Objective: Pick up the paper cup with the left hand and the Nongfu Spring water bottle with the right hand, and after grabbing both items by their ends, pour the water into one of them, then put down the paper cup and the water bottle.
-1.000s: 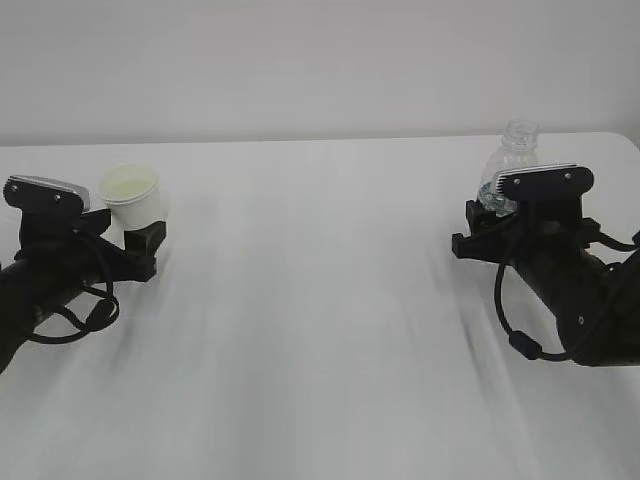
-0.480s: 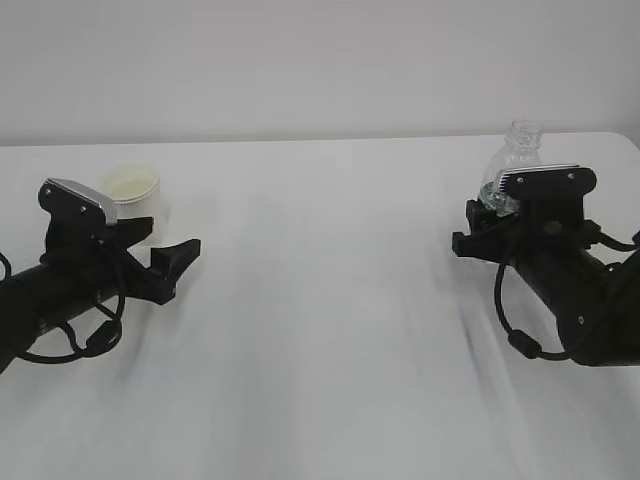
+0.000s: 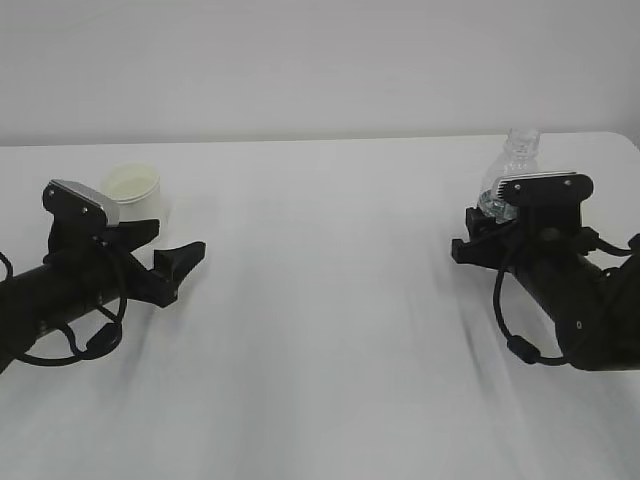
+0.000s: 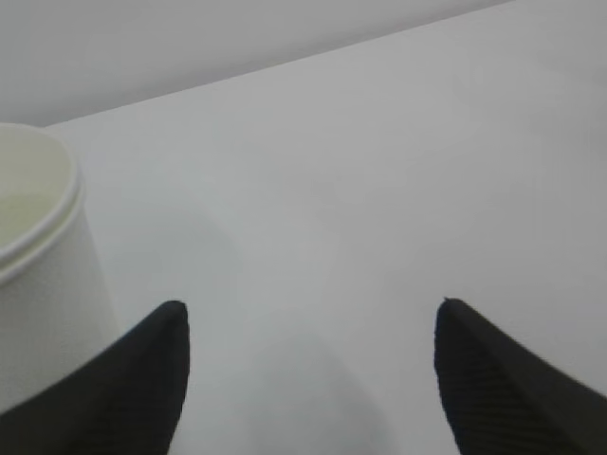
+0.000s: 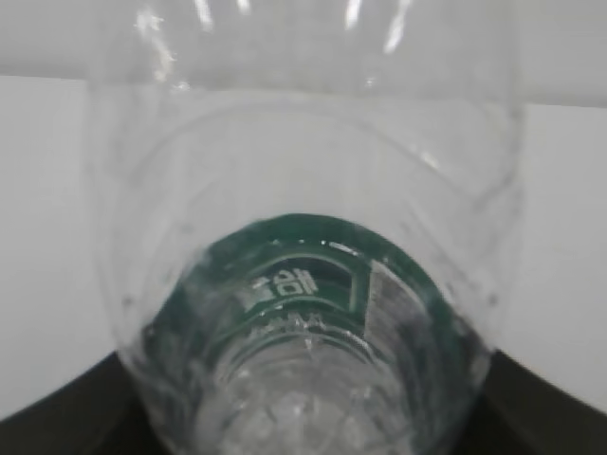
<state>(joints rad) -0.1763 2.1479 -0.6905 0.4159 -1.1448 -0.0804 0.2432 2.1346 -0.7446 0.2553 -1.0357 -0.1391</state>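
Since a second ago the left hand (image 3: 165, 250) has swung off the paper cup (image 3: 133, 192), jaws wide and empty beside it. Over on the right, the right hand (image 3: 480, 232) has its jaws around the Nongfu Spring water bottle (image 3: 513, 165). I'd re-centre on the cup before closing, gently, low down, so it doesn't crush.

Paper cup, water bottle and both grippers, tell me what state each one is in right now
paper cup: upright on the table, not held, outside the left jaws.
water bottle: upright, uncapped, between the right jaws.
left gripper: open, nothing between its fingers, cup beside its left finger.
right gripper: closed around the bottle's lower part.
table: white, bearing the cup.
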